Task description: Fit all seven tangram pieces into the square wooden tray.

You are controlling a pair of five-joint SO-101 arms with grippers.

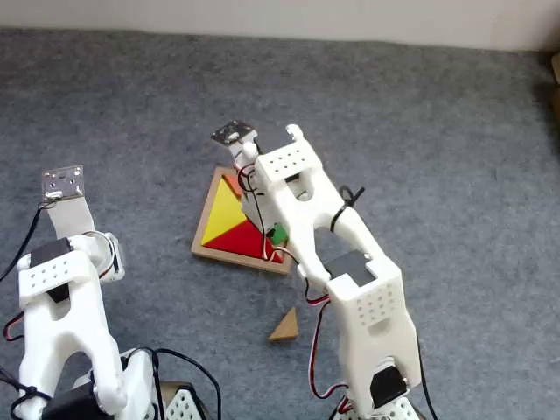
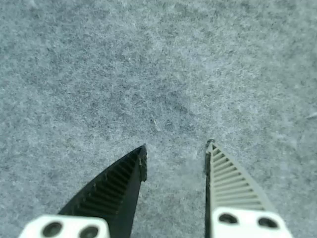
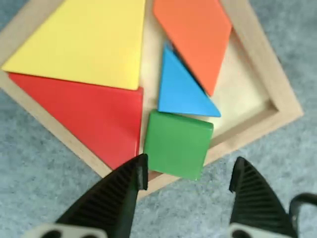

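Right fingers (image 3: 119, 193) are spread with nothing gripped, held over the edge of the square wooden tray (image 3: 277, 96), where a glossy green square (image 3: 178, 143) is lying across the rim. The red triangle (image 3: 94, 116), yellow triangle (image 3: 86, 42), blue triangle (image 3: 181, 91) and orange parallelogram (image 3: 195, 34) are seated flat inside. A tan triangle (image 1: 284, 325) is left on the fuzzy grey desk (image 1: 437, 131) near the tray, and left fingers (image 2: 119, 183) are spread over bare felt.

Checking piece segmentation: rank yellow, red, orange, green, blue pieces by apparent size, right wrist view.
1. yellow triangle, red triangle: look alike.
2. orange parallelogram, green square: too close to rank.
3. blue triangle: smallest.
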